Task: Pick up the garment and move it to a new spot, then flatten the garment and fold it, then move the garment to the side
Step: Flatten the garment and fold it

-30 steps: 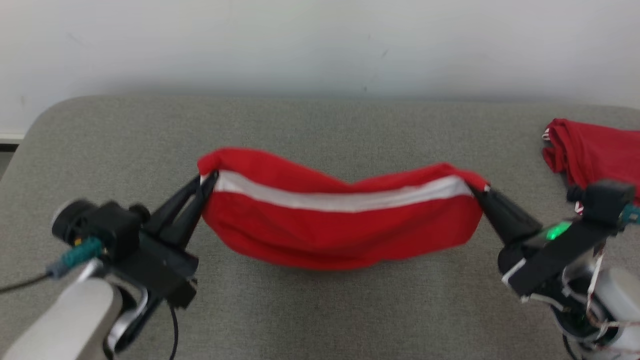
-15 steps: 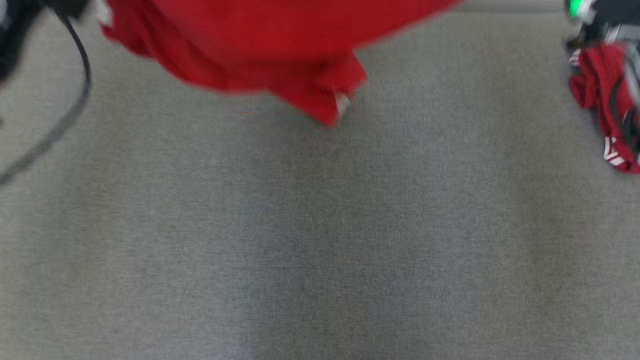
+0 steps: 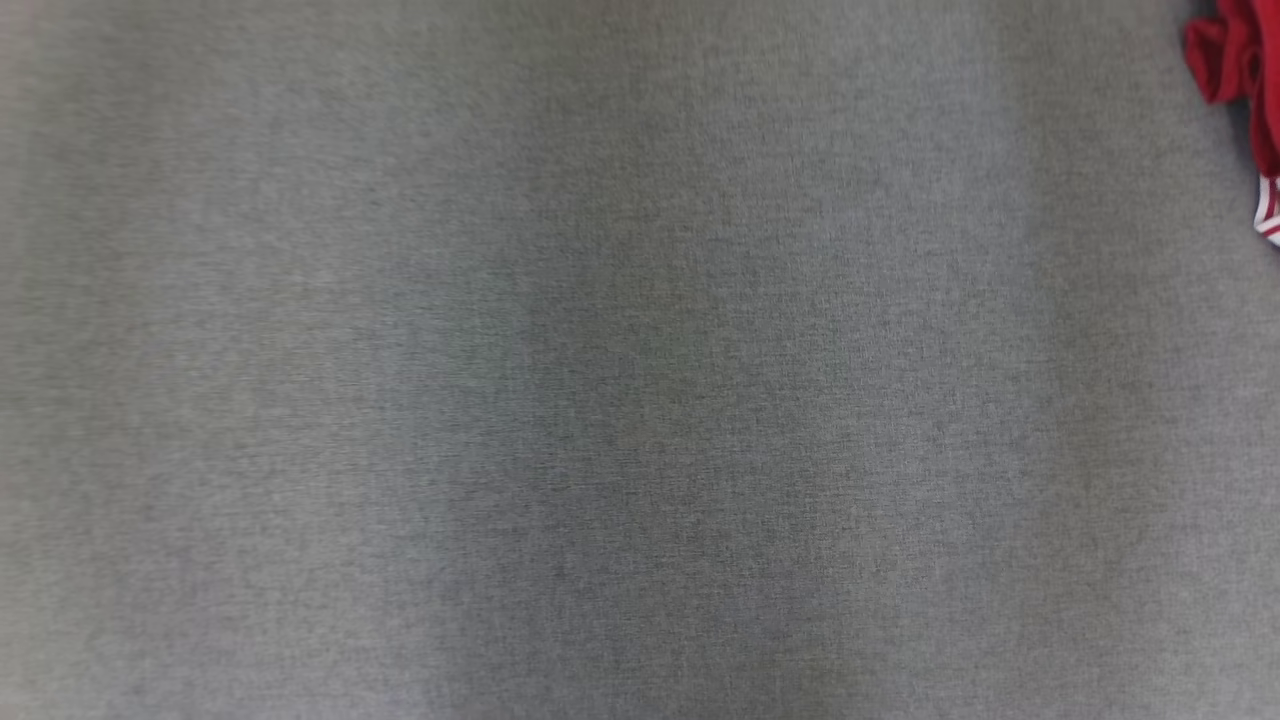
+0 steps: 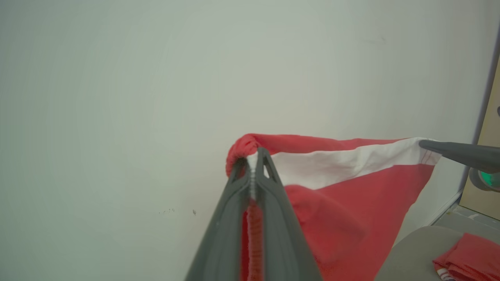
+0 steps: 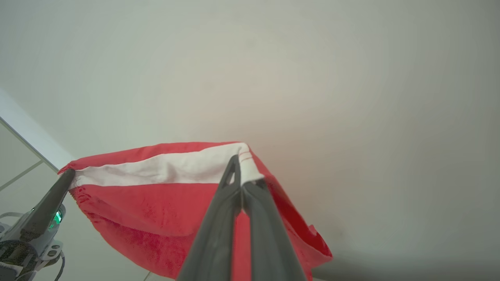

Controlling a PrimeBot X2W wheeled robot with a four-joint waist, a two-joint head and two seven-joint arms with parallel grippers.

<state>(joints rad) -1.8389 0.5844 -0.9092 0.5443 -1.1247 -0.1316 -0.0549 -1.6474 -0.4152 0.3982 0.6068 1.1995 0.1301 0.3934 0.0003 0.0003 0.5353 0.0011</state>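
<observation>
Head view: grey tabletop (image 3: 600, 400), fine woven cloth cover, matte and a bit fuzzy; crumpled red bundle (image 3: 1235, 70) with white stripes at 2 o'clock; I'd land the piece well off that bundle.

Left wrist view: left pincer (image 4: 254, 164) pressed together on a bunched corner of the garment (image 4: 351, 203), soft red knit with a smooth white band (image 4: 343, 164) along the top edge; right pincer (image 4: 427, 145) nips the other corner at 3 o'clock, so it hangs in the air before a pale wall (image 4: 117, 97).

Right wrist view: band fairly taut, red part sagging loose toward 6 o'clock; my take: hold both corners level and apart, let the hanging hem touch down first, then lay it out flat.
</observation>
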